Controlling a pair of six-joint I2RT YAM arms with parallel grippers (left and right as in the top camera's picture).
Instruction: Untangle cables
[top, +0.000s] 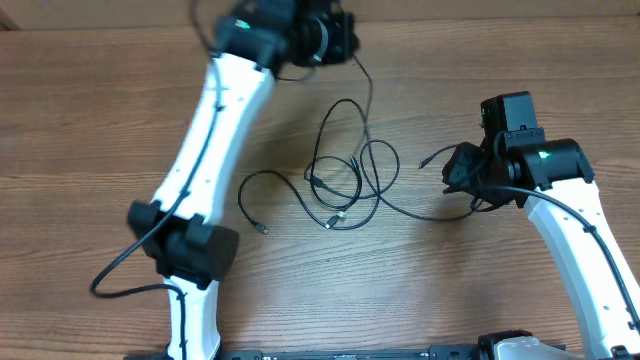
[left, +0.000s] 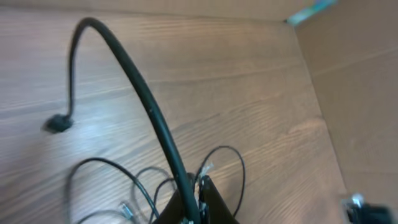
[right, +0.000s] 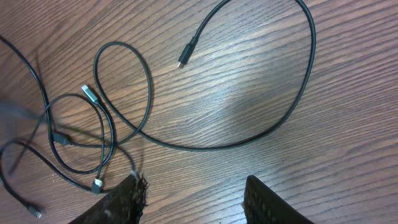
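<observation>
Loosely looped, thin black cables (top: 355, 170) lay beside the right gripper (right: 194, 186), which gaped empty; the left gripper (left: 196, 183) pinched one of them.

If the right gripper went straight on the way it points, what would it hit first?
Probably the black cable, which curves across just ahead of the open right gripper, then the wooden table. Depth is unclear.
</observation>
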